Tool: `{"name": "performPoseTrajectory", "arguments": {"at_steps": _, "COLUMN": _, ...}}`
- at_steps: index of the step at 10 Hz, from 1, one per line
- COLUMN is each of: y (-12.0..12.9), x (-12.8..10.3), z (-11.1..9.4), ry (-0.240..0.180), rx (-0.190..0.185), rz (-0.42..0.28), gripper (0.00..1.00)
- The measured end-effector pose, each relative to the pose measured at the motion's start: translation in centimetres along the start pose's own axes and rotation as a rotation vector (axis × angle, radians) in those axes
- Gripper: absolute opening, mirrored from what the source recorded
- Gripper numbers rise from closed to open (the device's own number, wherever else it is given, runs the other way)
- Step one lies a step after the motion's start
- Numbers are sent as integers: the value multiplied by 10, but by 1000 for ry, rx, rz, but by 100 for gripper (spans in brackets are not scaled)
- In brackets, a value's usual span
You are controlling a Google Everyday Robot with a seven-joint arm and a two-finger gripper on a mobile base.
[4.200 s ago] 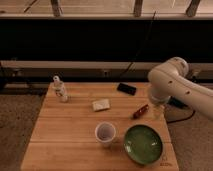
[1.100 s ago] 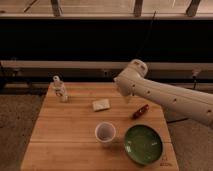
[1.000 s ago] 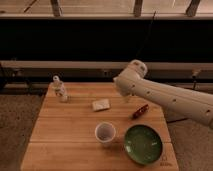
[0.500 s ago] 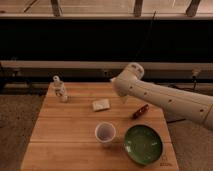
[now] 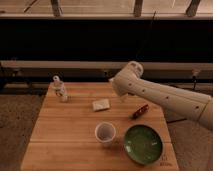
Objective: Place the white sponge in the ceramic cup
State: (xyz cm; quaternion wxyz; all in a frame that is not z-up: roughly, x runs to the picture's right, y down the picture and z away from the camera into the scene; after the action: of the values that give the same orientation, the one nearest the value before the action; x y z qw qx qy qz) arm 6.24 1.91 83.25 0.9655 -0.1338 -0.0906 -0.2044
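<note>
The white sponge (image 5: 101, 104) lies flat on the wooden table (image 5: 62, 132), near the middle and toward the back. The ceramic cup (image 5: 105, 133) stands upright in front of it, nearer the front edge, with its pale inside showing. My gripper (image 5: 119, 93) is at the end of the cream arm (image 5: 165, 97), which reaches in from the right. It hangs just right of the sponge and well above the table. It holds nothing that I can see.
A green round plate (image 5: 143, 144) sits right of the cup. A small red object (image 5: 140, 111) lies behind the plate. A small white bottle (image 5: 60, 89) stands at the back left corner. A dark wall and rails run behind the table.
The arm has swung left across the back of the table, bringing the gripper from the right side to just beside the sponge. It now covers a black object at the back. Sponge and cup have not moved.
</note>
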Motion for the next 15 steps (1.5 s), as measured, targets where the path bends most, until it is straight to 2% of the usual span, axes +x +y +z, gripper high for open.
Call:
{"name": "performPoseTrajectory", "arguments": {"at_steps": 2, "y": -14, "x": -8, "z": 22, "ry": -14, "rx": -46, "rz": -20, "gripper": 80}}
{"name": "performPoseTrajectory", "arguments": {"at_steps": 3, "y": -22, "x": -15, "z": 40, "ry": -30, "rx": -87, "rz": -28, "gripper": 80}}
{"name": "performPoseTrajectory", "arguments": {"at_steps": 6, "y": -21, "x": -32, "z": 70, "ry": -65, "rx": -175, "rz": -44, "gripper": 80}}
{"name": "performPoseTrajectory", "arguments": {"at_steps": 7, "y": -20, "x": -37, "z": 77, "ry": -76, "rx": -206, "rz": -50, "gripper": 80}}
{"name": "performPoseTrajectory", "arguments": {"at_steps": 10, "y": -9, "x": -48, "z": 85, "ry": -96, "rx": -270, "rz": -69, "gripper": 80}}
{"name": "performPoseTrajectory", "arguments": {"at_steps": 15, "y": 6, "x": -65, "z": 104, "ry": -128, "rx": -347, "rz": -98, "gripper": 80}}
